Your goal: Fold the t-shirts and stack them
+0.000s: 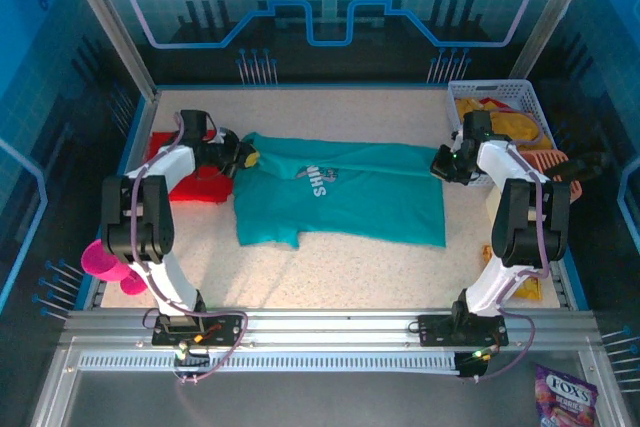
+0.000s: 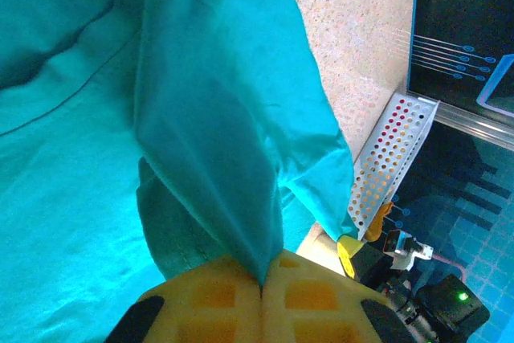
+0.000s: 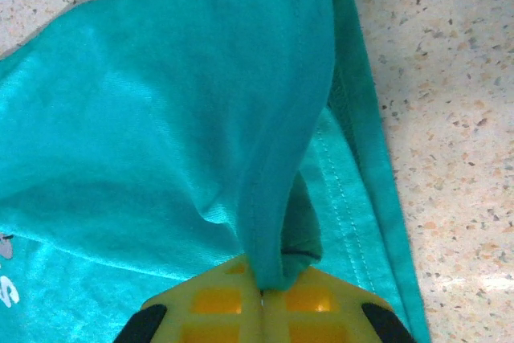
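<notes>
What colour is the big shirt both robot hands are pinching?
The shirt is teal with white letters, best seen from the top camera.

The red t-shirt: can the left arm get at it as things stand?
Probably not yet: the left claw is shut on the teal t-shirt, though the red t-shirt lies close beside it.

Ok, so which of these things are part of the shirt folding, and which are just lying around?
Part of the job:
- teal cloth t-shirt with white lettering, pinched by the left gripper and right gripper
- bright red cloth t-shirt
- mustard-yellow shirts in the white perforated basket

Lying about:
- bright pink objects at the left table edge
- purple Fox's sweets bag
</notes>
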You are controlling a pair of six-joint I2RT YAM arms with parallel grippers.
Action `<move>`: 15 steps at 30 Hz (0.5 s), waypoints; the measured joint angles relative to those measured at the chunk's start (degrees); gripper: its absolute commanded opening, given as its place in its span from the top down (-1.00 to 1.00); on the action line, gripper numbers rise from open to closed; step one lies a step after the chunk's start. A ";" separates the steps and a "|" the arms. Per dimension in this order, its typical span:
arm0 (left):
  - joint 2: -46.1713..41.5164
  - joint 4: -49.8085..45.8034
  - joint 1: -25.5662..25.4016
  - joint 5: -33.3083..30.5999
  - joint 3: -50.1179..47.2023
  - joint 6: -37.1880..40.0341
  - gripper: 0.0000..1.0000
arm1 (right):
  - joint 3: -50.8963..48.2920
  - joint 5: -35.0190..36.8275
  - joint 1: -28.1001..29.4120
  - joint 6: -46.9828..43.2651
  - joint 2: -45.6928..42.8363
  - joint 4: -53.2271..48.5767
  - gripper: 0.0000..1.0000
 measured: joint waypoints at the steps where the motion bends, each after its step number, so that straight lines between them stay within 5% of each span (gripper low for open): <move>1: -0.37 -0.28 0.00 -0.39 -0.35 0.33 1.00 | -0.11 0.17 0.00 0.09 0.00 -0.02 1.00; 12: -1.55 -2.36 0.48 -3.87 -2.97 3.30 1.00 | -2.14 1.68 0.13 0.33 0.02 -0.02 0.99; 15: -1.38 -2.49 0.98 -4.48 -2.97 4.31 0.92 | -2.16 1.88 0.15 0.33 0.52 0.02 0.74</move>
